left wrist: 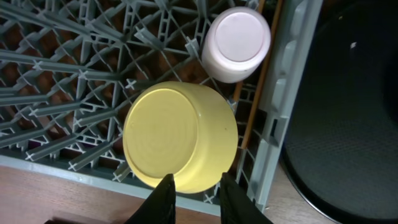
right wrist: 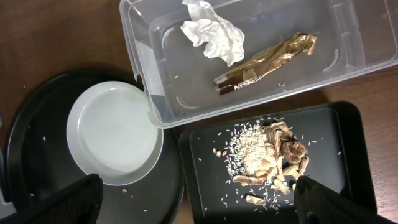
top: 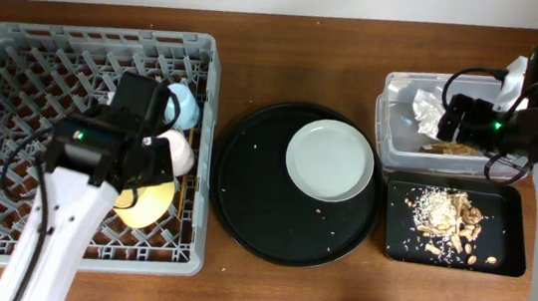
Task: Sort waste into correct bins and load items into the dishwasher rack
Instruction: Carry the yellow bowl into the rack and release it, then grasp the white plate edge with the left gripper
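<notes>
The grey dishwasher rack holds a light-blue cup, a pink cup and a yellow bowl. In the left wrist view the bowl and the pink cup lie upside down, with wooden chopsticks along the rack wall. My left gripper is only slightly open just over the bowl's near rim. The pale plate lies on the round black tray. My right gripper is wide open and empty, above the clear tub, which holds the tissue and the wrapper.
The small black tray in front of the tub holds whitish grains and brown scraps. The large round black tray sits between rack and bins, with a few crumbs on it. Cables hang from the right arm beside the tub.
</notes>
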Motion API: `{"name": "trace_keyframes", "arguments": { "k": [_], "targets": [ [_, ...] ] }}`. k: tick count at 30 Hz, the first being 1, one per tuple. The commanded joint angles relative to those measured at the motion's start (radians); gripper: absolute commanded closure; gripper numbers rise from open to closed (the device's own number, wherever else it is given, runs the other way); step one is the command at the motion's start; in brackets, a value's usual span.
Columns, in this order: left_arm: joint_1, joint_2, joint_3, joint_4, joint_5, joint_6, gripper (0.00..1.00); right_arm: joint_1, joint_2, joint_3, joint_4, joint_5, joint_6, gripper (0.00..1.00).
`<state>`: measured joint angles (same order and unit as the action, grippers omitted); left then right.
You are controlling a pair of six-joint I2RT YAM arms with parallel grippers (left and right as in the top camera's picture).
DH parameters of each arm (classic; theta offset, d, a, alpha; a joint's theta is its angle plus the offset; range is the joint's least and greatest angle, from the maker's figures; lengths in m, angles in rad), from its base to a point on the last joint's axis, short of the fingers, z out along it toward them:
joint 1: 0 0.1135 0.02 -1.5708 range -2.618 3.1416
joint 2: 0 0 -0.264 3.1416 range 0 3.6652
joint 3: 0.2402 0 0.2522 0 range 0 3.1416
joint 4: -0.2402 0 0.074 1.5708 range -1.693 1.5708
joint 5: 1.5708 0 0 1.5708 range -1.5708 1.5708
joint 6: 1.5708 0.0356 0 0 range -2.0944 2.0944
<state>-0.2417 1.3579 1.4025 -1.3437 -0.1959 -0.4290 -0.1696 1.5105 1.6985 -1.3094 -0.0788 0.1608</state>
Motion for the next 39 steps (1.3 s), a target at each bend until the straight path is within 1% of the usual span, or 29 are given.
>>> {"name": "trace_keyframes", "arguments": {
  "k": [1,2,3,4,5,7,9,10,11,12,13,14,15,16,17,19,24,25,26,28,29,31,32,34,35,36,37,38,39],
  "targets": [
    [-0.002,-0.014,-0.01,-0.006,-0.068,-0.006,0.68,-0.002,0.002,0.004,0.0,0.005,0.005,0.01],
    [0.001,-0.01,-0.04,-0.003,-0.138,-0.053,0.68,-0.002,0.002,0.004,0.0,0.005,0.005,0.01],
    [0.004,-0.005,-0.062,0.009,-0.157,-0.057,0.72,-0.002,0.002,0.004,0.0,0.005,0.005,0.01],
    [0.018,0.003,-0.105,0.024,-0.158,-0.071,0.88,-0.002,0.002,0.004,0.0,0.005,0.005,0.01],
    [0.029,0.011,-0.134,0.027,-0.16,-0.076,0.93,-0.002,0.002,0.004,0.0,0.005,0.005,0.01],
    [0.045,0.028,-0.196,0.051,-0.157,-0.076,0.97,-0.002,0.002,0.004,0.0,0.005,0.005,0.01],
    [0.044,0.034,-0.214,0.057,-0.018,-0.031,0.98,-0.002,0.002,0.004,0.0,0.005,0.005,0.01],
    [0.044,0.033,-0.214,0.1,0.273,0.141,0.98,-0.002,0.002,0.004,0.0,0.005,0.005,0.01],
    [0.044,0.033,-0.213,0.127,0.463,0.247,0.98,-0.002,0.002,0.004,0.0,0.005,0.005,0.01],
    [0.044,0.033,-0.21,0.14,0.623,0.306,0.94,-0.002,0.002,0.004,0.0,0.005,0.005,0.01],
    [0.044,0.033,-0.201,0.139,0.637,0.312,0.93,-0.002,0.002,0.004,0.0,0.005,0.005,0.01],
    [0.044,0.033,-0.174,0.137,0.632,0.312,0.92,-0.002,0.002,0.004,0.0,0.005,0.005,0.01],
    [0.044,0.029,-0.124,0.125,0.589,0.306,0.92,-0.002,0.002,0.004,0.0,0.005,0.005,0.01],
    [0.044,0.021,-0.1,0.122,0.497,0.251,0.92,-0.002,0.002,0.004,0.0,0.005,0.005,0.01],
    [0.044,0.005,-0.093,0.111,0.193,0.107,0.92,-0.002,0.002,0.004,0.0,0.005,0.005,0.01],
    [0.044,0.012,-0.103,0.068,-0.08,-0.023,0.93,-0.002,0.002,0.004,0.0,0.005,0.005,0.01],
    [0.055,0.104,-0.19,0.093,-0.068,-0.03,0.92,-0.002,0.002,0.004,0.0,0.005,0.005,0.01],
    [0.054,0.122,-0.191,0.09,0.027,0.012,0.93,-0.002,0.002,0.004,0.0,0.005,0.005,0.01],
    [0.054,0.127,-0.191,0.094,0.159,0.088,0.92,-0.002,0.002,0.004,0.0,0.005,0.005,0.01],
    [0.055,0.129,-0.191,0.092,0.494,0.294,0.92,-0.001,0.002,0.004,0.0,0.005,0.005,0.01],
    [0.055,0.128,-0.188,0.088,0.52,0.304,0.91,-0.001,0.002,0.004,0.0,0.005,0.005,0.01],
    [0.057,0.125,-0.147,0.09,0.488,0.303,0.88,-0.001,0.002,0.004,0.0,0.005,0.005,0.01],
    [0.054,0.1,-0.057,0.095,0.491,0.284,0.82,-0.001,0.002,0.004,0.0,0.005,0.005,0.01],
    [0.009,0.07,0.031,0.161,0.492,0.243,0.68,-0.001,0.002,0.004,0.0,0.005,0.005,0.01],
    [-0.029,0.07,0.06,0.212,0.49,0.211,0.48,-0.001,0.002,0.004,0.0,0.005,0.005,0.01],
    [-0.084,0.084,0.077,0.286,0.488,0.156,0.4,-0.001,0.002,0.004,0.0,0.005,0.005,0.01],
    [-0.136,0.115,0.091,0.343,0.489,0.121,0.39,-0.001,0.002,0.004,0.0,0.005,0.005,0.01],
    [-0.206,0.195,0.098,0.422,0.488,0.085,0.4,-0.001,0.002,0.004,0.0,0.005,0.005,0.01],
    [-0.245,0.249,0.098,0.476,0.487,0.085,0.4,-0.001,0.002,0.004,0.0,0.005,0.005,0.01]
  ]
}}
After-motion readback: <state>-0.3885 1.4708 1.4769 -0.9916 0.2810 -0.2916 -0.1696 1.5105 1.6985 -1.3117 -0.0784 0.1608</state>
